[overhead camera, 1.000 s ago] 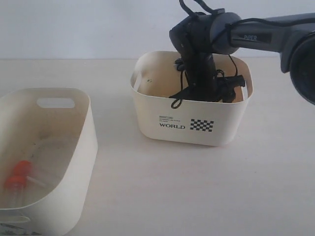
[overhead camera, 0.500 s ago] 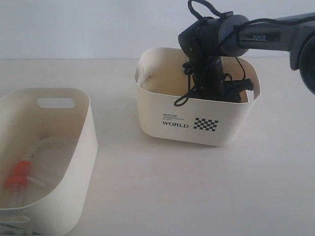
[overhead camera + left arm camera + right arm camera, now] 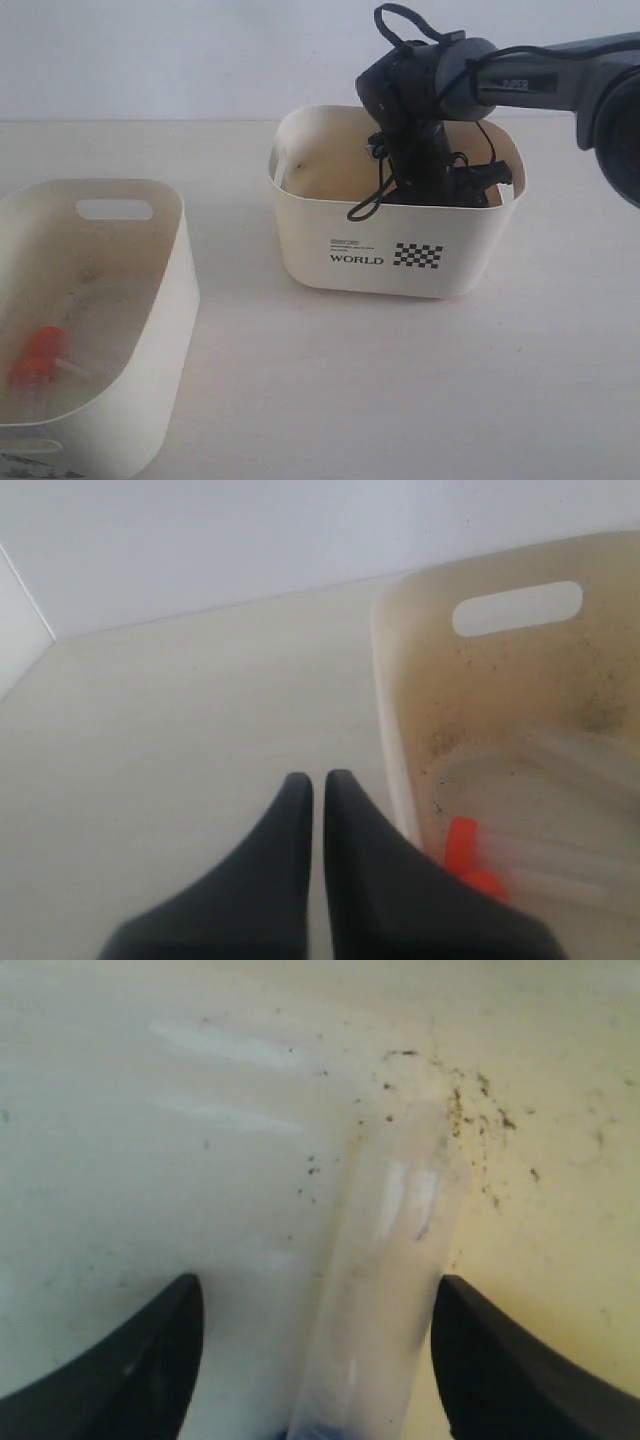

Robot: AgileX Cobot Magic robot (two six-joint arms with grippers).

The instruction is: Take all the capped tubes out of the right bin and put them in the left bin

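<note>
Two cream bins, the left bin point(image 3: 165, 330) and the right bin point(image 3: 310, 240), two orange caps point(image 3: 461, 838), one clear tube point(image 3: 385, 1290).

On the worktop point(image 3: 350, 380), the left bin point(image 3: 170, 300) sits near left holding capped tubes point(image 3: 35, 360); the right bin point(image 3: 300, 240) stands farther right, the right claw point(image 3: 315, 1295) inside astride another tube point(image 3: 385, 1260).

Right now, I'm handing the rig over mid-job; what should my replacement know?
Left tool: shut, empty, outside the left bin.
Right tool: open, down in the right bin, straddling a clear tube lying on its floor; not gripped.
Done: orange-capped tubes lie in the left bin.
Left: close on this tube, carry it over; whether more are in there is hidden.
</note>
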